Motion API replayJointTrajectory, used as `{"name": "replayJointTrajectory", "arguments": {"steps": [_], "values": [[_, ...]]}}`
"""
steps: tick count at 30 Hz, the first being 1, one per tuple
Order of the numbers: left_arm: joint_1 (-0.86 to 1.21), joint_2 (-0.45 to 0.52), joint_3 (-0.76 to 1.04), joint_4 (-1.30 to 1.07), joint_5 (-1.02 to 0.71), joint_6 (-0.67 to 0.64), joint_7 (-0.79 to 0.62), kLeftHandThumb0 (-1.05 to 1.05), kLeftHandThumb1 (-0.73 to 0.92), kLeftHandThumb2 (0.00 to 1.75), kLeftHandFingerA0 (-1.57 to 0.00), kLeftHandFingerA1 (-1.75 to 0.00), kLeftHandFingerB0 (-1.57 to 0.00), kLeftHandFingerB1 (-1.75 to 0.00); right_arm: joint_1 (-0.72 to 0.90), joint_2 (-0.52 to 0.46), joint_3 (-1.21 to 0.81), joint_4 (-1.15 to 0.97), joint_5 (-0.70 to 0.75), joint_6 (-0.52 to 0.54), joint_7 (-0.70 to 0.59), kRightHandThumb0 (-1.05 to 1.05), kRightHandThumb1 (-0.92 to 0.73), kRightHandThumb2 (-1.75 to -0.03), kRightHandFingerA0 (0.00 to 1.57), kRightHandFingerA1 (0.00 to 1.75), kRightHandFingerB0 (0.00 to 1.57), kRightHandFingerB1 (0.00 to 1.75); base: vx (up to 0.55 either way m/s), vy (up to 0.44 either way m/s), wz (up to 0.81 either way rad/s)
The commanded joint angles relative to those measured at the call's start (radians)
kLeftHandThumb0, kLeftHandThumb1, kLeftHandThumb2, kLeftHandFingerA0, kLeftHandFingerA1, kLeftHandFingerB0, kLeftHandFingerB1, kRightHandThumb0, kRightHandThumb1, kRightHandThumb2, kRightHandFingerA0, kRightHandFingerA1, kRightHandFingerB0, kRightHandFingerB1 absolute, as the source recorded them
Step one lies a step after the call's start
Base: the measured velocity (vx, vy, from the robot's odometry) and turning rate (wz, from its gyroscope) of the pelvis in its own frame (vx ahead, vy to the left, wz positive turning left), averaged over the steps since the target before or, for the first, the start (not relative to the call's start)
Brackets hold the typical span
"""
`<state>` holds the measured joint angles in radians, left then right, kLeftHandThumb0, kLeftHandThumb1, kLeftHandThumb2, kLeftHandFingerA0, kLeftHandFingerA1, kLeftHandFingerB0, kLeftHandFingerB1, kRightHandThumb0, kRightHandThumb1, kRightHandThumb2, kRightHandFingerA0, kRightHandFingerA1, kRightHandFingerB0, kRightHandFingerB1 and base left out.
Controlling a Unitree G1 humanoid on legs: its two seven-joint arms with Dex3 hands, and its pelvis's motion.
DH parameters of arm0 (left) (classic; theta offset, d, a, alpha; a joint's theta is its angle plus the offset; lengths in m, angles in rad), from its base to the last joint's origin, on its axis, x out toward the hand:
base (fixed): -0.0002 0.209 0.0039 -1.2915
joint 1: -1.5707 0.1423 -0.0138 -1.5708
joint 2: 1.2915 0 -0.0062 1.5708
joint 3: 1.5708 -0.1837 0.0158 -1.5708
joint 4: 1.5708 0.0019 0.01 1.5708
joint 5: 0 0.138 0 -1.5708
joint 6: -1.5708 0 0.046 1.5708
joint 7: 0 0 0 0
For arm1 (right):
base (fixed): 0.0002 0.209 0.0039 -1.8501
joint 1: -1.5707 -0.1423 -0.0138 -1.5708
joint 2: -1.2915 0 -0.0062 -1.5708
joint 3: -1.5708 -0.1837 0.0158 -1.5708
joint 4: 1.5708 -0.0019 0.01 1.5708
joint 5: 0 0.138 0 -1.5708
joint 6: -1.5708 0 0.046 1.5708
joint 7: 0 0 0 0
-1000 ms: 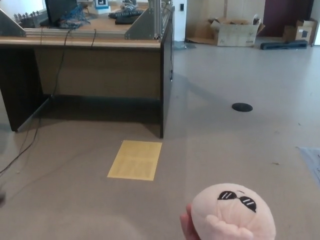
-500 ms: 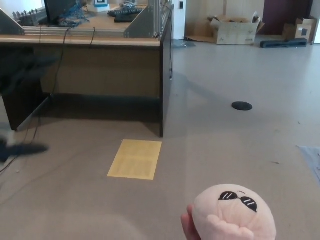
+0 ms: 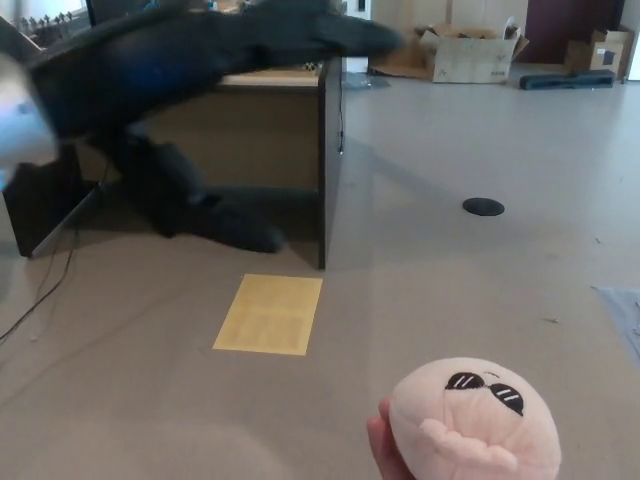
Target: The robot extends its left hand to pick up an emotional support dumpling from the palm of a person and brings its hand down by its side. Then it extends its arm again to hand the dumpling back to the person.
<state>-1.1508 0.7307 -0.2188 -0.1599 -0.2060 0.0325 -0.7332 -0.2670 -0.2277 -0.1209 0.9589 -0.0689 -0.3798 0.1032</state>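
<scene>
Over on the left, the robot's black left hand is up in the air and very blurry. One thick finger points far out over the top and another finger points down, so the fingers look spread wide with nothing held in them. I think it is spread like that so it can fit around the soft toy. Behind it stands the brown wooden desk, and the hand is in front of it, not touching it as far as I can tell. On the grey floor just in front of the desk lies a flat yellow paper sheet. Far to the right and low down is the round pink plush dumpling with little black sunglasses. It sits on a person's hand, which peeks out under its left side and holds it up so the robot can take it. The robot's hand is well apart from the dumpling, so the pick-up is not yet done. The robot's right hand does not show.
</scene>
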Motion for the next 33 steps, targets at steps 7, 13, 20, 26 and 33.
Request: {"name": "replayJointTrajectory", "arguments": {"steps": [7, 13, 20, 26, 33], "values": [[-0.315, -0.137, -0.322, -0.084, -0.014, 0.368, -0.341, -0.84, 0.41, 0.55, 0.0, -0.14, -0.07, -0.3, 0.036, -0.002, 0.002, 0.013, 0.004, -0.052, -0.026, -0.49, -0.61, -0.59, 0.7, 0.46, 0.43, 0.34, 0.0, 0.0, 0.0], [-0.35, -0.17, -0.384, -0.089, 0.024, 0.391, -0.359, -0.87, 0.38, 0.63, 0.0, -0.16, -0.1, -0.31, 0.036, -0.009, 0.009, 0.019, -0.003, -0.071, -0.026, -0.44, -0.61, -0.58, 0.68, 0.46, 0.42, 0.34, 0.0, 0.0, 0.0], [-0.345, -0.21, -0.468, -0.084, 0.105, 0.358, -0.395, -0.47, 0.29, 0.76, 0.0, -0.25, 0.0, -0.33, 0.019, -0.006, 0.022, 0.027, -0.007, -0.089, -0.026, -0.53, -0.51, -0.81, 0.62, 0.59, 0.35, 0.46, 0.0, 0.0, 0.0], [-0.32, -0.221, -0.468, -0.102, 0.127, 0.358, -0.427, -0.45, 0.3, 0.75, 0.0, -0.27, 0.0, -0.31, 0.002, -0.012, 0.035, 0.031, -0.019, -0.058, -0.043, -0.53, -0.62, -0.59, 0.65, 0.46, 0.53, 0.42, 0.0, 0.0, 0.0], [-0.29, -0.227, -0.49, -0.11, 0.191, 0.329, -0.44, -0.49, 0.33, 0.74, 0.0, -0.23, 0.0, -0.26, 0.0, -0.009, 0.04, 0.014, -0.018, -0.034, -0.055, -0.49, -0.61, -0.58, 0.66, 0.48, 0.5, 0.41, 0.0, 0.0, 0.0]]}}
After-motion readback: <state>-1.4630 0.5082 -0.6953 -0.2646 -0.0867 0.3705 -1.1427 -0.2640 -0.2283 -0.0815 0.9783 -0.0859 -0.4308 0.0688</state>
